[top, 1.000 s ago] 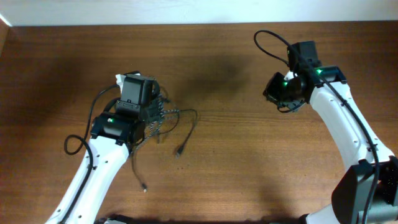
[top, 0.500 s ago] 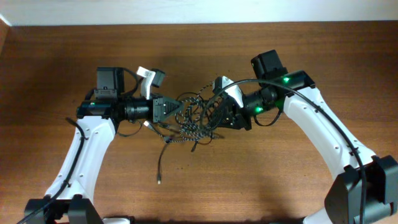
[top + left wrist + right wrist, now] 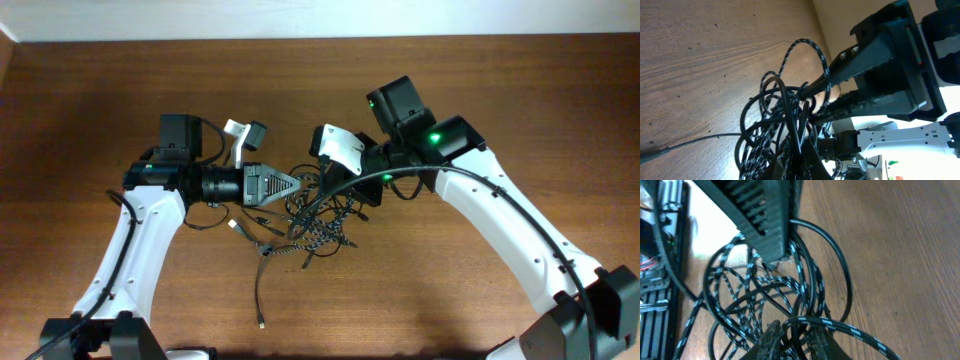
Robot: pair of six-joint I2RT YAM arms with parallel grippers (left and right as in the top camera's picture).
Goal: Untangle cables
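Note:
A tangle of black and black-and-white braided cables (image 3: 318,222) hangs above mid-table between my two grippers. My left gripper (image 3: 295,183) points right into the tangle's left edge. In the left wrist view its fingers (image 3: 801,159) are shut on a bunch of strands (image 3: 775,110). My right gripper (image 3: 350,192) comes in from the right above the tangle. In the right wrist view its fingers (image 3: 796,337) are partly open beside a black cable, with braided loops (image 3: 755,290) beyond. The fingertips are a few centimetres apart and each shows in the other's wrist view.
One thin cable trails from the tangle toward the front, ending in a small plug (image 3: 262,322). Another short plug end (image 3: 233,224) lies just left of the tangle. The brown wooden table (image 3: 480,300) meets a white wall at the back edge.
One second ago the arms were apart. Both have since closed in on the tangle. In the last half second the right gripper moved left and the loose plug end slid toward the front.

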